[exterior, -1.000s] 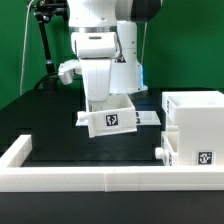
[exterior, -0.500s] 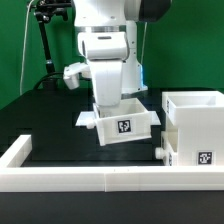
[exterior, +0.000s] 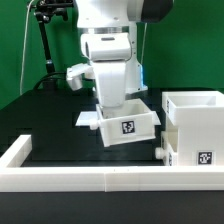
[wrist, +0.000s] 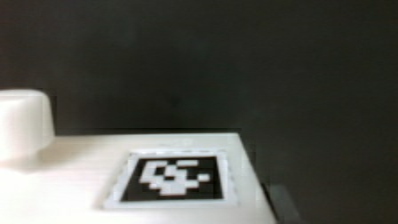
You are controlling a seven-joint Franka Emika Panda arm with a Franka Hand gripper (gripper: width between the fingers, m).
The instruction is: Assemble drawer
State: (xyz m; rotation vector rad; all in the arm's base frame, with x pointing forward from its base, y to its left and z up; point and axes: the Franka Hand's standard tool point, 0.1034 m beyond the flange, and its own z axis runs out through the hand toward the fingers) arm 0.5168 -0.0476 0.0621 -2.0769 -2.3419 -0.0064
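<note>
The exterior view looks level across the low white plastic rim at the black surface, facing the arm. The wrist view sits very close, blurred, over the small white open-top tray both share.

Two trays, one housing

Arm vertical, wrist pointing down; gripper fingertips hidden, state unclear.
</note>
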